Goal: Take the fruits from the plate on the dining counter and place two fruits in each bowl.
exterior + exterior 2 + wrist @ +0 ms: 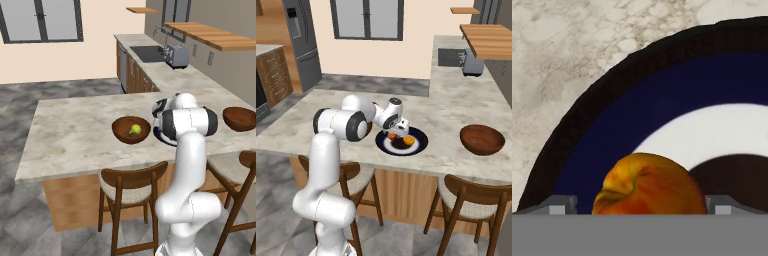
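Bright, even rendered light, soft faint shadows, no glare (hand view slightly blurred up close).

Pretty cozy kitchen: peach walls [100,55] with a dark-framed window [42,20], grey marbled floor tiles [20,220], and wooden chairs [131,192] with pale cushions. Along the back there's a marble worktop [170,75] with a sink [147,52] and toaster [176,56], wood shelves [215,35] above, plus a dark steel fridge [302,42].

The white arm rises from its base, bends at the elbow and reaches forward and down, wrist angled low. The gripper [396,133] points downward with its jaws spread wide; the two finger tips [559,204] stand well apart, a red-yellow apple between them.
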Controlling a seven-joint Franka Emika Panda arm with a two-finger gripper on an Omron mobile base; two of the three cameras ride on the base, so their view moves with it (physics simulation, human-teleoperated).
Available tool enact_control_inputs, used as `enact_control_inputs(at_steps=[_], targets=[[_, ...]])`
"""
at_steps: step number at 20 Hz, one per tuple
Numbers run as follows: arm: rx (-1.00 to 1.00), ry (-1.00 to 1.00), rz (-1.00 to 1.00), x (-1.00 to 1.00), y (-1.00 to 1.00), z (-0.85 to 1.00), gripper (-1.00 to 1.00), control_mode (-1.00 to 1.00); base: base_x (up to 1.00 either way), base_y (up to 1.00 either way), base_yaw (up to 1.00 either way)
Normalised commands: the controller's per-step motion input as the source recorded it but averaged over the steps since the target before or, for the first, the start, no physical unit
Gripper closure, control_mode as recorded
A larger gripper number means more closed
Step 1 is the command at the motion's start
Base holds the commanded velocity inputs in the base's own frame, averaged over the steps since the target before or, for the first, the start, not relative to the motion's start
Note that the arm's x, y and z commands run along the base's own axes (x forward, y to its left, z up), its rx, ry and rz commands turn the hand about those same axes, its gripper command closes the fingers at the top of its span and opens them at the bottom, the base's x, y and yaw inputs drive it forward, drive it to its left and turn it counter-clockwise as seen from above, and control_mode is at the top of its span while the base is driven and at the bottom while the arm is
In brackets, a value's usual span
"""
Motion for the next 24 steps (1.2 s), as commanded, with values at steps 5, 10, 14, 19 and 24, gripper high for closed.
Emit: enact_control_inputs(at_steps=[5,10,14,19,24], targets=[[0.00,0.00,0.00,0.00,0.00,-0.10,1.00,-1.00,0.00,0.00,0.00],[0.00,0.00,0.00,0.01,0.00,0.15,1.00,-1.00,0.00,0.00,0.00],[-0.02,0.00,0.00,-0.46,0.34,0.93,1.00,-1.00,0.00,0.00,0.00],[-0.09,0.00,0.00,-0.75,0.89,1.00,1.00,-1.00,0.00,0.00,0.00],[-0.03,0.00,0.00,-0.87,0.76,0.88,1.00,-1.00,0.00,0.00,0.00]])
